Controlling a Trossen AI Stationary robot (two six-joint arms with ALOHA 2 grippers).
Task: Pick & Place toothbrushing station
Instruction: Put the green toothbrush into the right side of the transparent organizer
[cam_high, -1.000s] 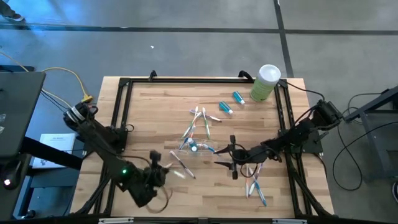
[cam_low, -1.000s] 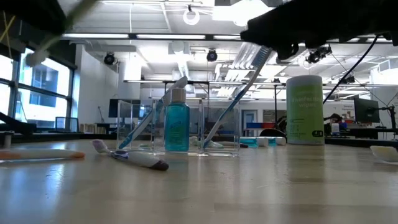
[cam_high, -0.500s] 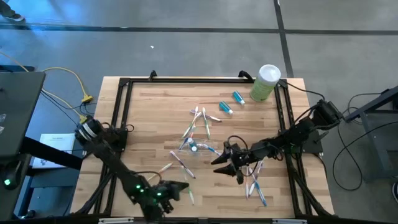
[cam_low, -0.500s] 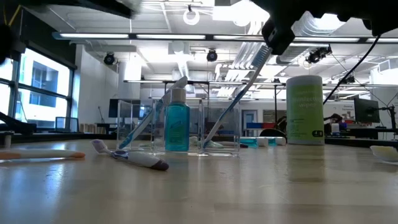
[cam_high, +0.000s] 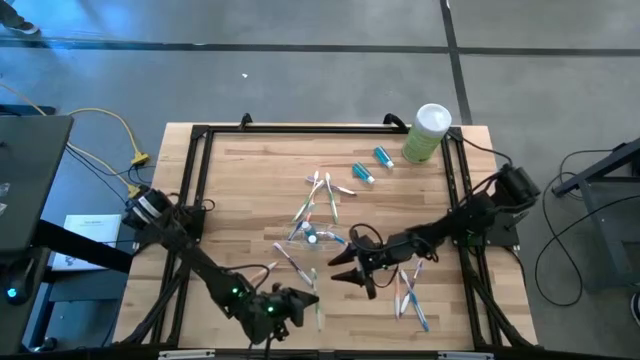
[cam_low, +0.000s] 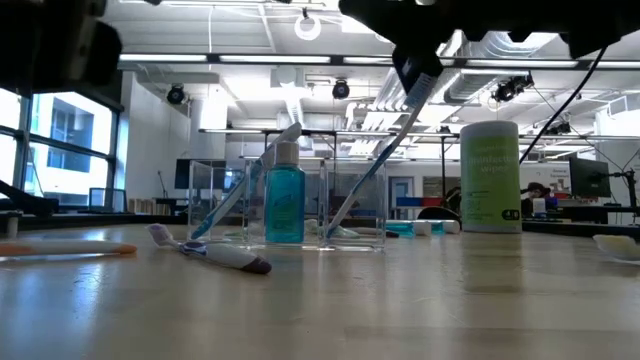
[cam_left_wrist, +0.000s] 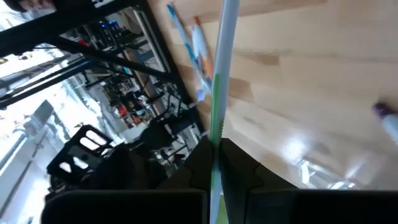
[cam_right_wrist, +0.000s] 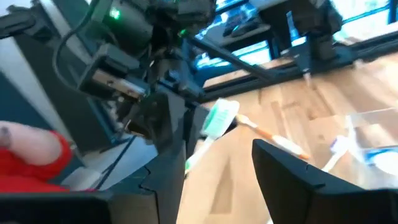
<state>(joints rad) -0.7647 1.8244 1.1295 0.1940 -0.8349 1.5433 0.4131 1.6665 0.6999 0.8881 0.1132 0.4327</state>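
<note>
The clear cup (cam_high: 310, 236) (cam_low: 300, 205) stands mid-table on its base, holding a blue bottle (cam_low: 284, 205) and leaning toothbrushes. More toothbrushes lie flat around it (cam_high: 283, 262) and toward the right (cam_high: 410, 296). Two blue tubes (cam_high: 362, 172) lie farther back. My left gripper (cam_high: 303, 300) (cam_left_wrist: 221, 163) hovers near the front edge, shut on a green-and-white toothbrush (cam_left_wrist: 222, 81). My right gripper (cam_high: 338, 268) (cam_right_wrist: 230, 168) stands open just right of it, fingers pointing at it and holding nothing. My left gripper pinches the green-and-white toothbrush's handle (cam_left_wrist: 216, 149) between its two fingers. The brush runs forward out of the fingers, across them. It is lifted clear of the table, and its brush head (cam_right_wrist: 219, 118) sticks out toward my right gripper.
A tall pale-green canister with a white lid (cam_high: 428, 132) (cam_low: 490, 176) stands at the far right corner. A black frame (cam_high: 195, 180) borders the wooden tabletop. An orange-tipped toothbrush (cam_low: 60, 248) lies at the left in the low view.
My left gripper has carried the toothbrush toward the near edge and to the right, rolling about its own line, still shut on it. My right gripper has moved left and nearer, toward the left gripper, and has rolled somewhat.
</note>
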